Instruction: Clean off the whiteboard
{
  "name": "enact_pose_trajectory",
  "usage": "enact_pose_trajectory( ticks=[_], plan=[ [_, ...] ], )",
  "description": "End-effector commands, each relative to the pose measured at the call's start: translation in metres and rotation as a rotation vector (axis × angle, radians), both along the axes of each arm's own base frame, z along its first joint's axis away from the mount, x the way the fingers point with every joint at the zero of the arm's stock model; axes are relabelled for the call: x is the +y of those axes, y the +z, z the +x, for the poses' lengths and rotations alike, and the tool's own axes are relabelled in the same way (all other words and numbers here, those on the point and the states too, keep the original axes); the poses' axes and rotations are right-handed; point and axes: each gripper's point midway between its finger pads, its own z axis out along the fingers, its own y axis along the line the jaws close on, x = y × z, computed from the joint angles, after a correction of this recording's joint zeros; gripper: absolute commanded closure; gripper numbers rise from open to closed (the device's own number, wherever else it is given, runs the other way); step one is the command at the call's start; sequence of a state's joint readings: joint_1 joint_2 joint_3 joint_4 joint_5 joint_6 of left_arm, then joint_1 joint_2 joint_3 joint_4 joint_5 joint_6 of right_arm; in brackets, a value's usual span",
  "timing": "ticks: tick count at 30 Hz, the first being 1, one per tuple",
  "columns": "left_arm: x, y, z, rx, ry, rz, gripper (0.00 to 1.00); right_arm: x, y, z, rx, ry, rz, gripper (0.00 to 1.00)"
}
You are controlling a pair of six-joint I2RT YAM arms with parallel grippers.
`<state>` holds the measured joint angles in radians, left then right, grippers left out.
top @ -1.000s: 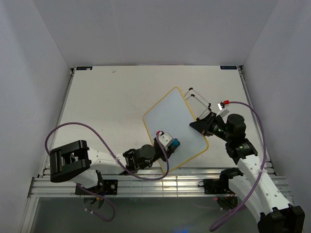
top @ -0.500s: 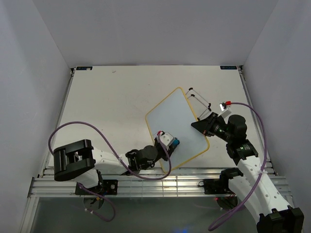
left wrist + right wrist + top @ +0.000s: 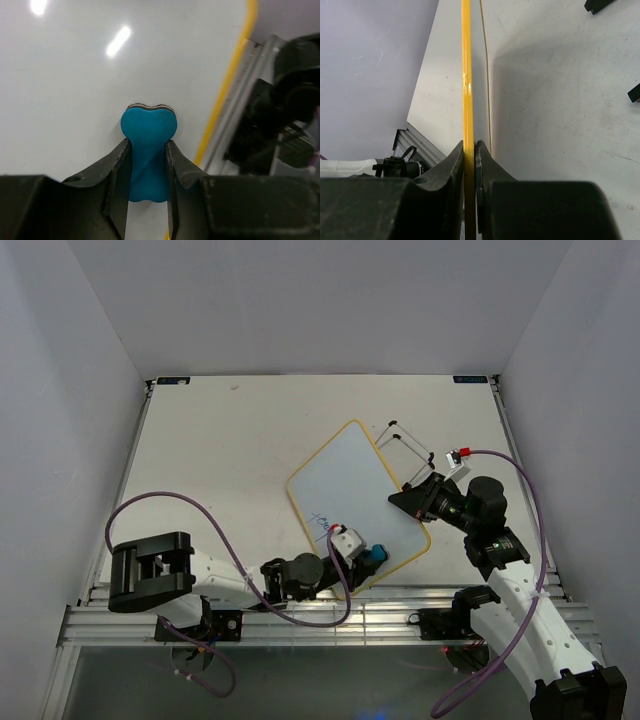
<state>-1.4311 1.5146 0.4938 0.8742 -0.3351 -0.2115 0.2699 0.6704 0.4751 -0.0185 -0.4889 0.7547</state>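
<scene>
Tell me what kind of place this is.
Probably a robot lab test cell: a white table boxed in by plain walls, a left arm and a right arm bolted to a metal rail, and a whiteboard and an eraser to work with.

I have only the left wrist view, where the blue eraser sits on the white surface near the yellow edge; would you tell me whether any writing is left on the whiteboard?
Observer: Yes. The top view shows blue handwriting on the whiteboard, near its left edge, to the left of the eraser.
Operator: Thank you. Is anything steadying the board?
Observer: The right end effector is shut on the yellow frame at the board's right edge.
Operator: And where are the feet?
Observer: The black wire feet show beyond the board's far right corner.
</scene>
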Motion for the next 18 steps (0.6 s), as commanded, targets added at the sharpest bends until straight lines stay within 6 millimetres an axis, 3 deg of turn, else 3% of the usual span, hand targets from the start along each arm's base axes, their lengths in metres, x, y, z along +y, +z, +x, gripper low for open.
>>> enact_pose_trajectory(
  ticks=[1,3,11,14,18],
  plan=[
    [0.042,-0.027,0.043,0.112,0.184,0.053,1.0,0.014,0.066,-0.008,-0.163,0.08,0.15,0.92],
    [0.065,-0.039,0.068,0.141,0.313,0.096,1.0,0.014,0.066,-0.009,-0.163,0.078,0.147,0.92],
    [0.13,-0.059,0.127,0.301,0.547,0.053,1.0,0.01,0.053,-0.01,-0.182,0.078,0.071,0.92],
    [0.151,-0.072,0.147,0.375,0.619,0.058,1.0,0.006,0.05,-0.011,-0.192,0.07,0.032,0.92],
    [0.16,-0.084,0.165,0.436,0.63,0.068,1.0,0.007,0.05,-0.017,-0.198,0.097,0.023,0.92]
  ],
)
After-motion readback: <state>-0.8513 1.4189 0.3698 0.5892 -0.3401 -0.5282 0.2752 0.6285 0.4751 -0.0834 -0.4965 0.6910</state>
